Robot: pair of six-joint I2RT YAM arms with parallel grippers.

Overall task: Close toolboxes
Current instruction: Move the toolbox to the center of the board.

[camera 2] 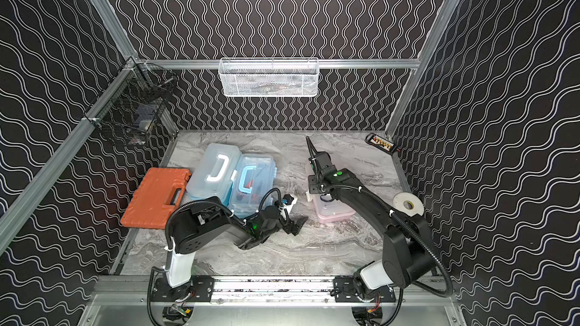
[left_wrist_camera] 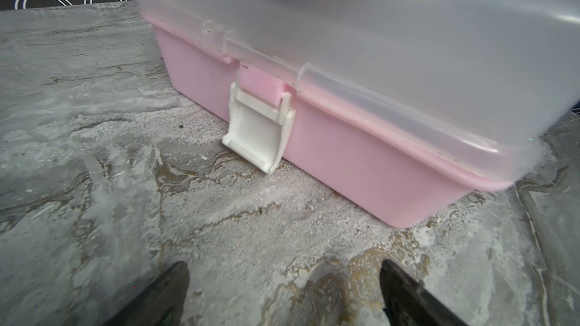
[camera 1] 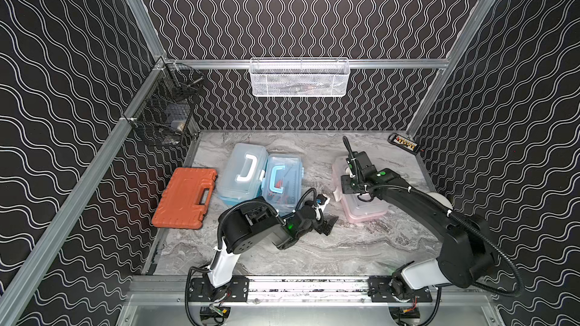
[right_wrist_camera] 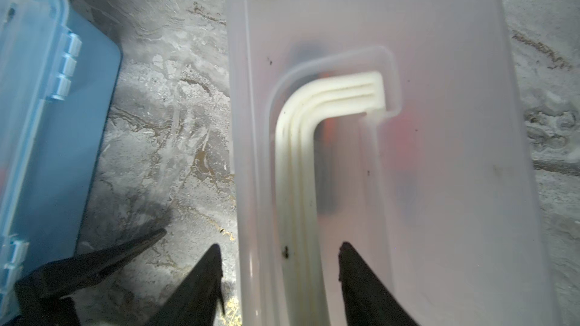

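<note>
In left wrist view: pink toolbox [left_wrist_camera: 345,158] latch [left_wrist_camera: 257,133] unfastened.

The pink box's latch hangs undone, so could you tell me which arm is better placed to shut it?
Probably the left: the left hand, open, faces the white latch; the right hand is above the lid.

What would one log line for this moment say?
pink plastic toolbox, translucent lid down; white latch hanging unfastened; left tool open, facing latch; right tool open above lid
</note>
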